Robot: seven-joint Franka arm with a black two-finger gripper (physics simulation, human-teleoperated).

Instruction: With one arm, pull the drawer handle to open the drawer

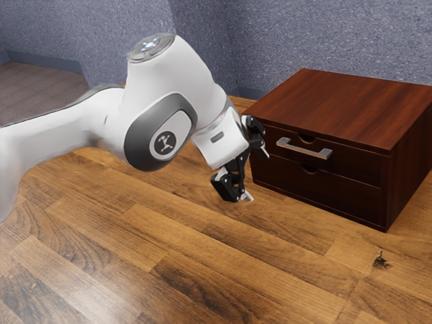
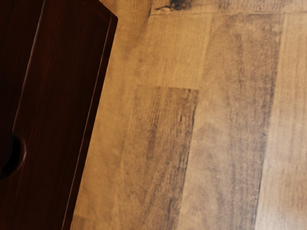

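1. Exterior view: my white arm comes in from the exterior view's left and bends down over the brown wood-plank bench.
2. My black two-finger gripper points down at the planks and hangs just above them.
3. My fingers are spread wide open, with nothing between them and nothing touching them.
4. A dark reddish-brown wooden cabinet stands on the bench toward the exterior view's right, against a blue-grey textured wall.
5. The cabinet has two drawers, one above the other. The upper drawer carries a silver bar handle across its front, and the lower drawer has only a small rounded notch at its top edge.
6. Both drawer fronts sit flush with the cabinet's face, so the upper drawer is shut.
7. The handle is up and toward the exterior view's right of my gripper, near it but clearly apart.
8. My gripper is just beside the cabinet's near front corner and lower than the handle.
9. A small dark knot marks the planks in front of the cabinet.
10. Wrist view: the cabinet's dark wood front runs along one side, with a rounded dark recess at its edge. The pale planks lie beside it, and a dark knot shows at their far end.
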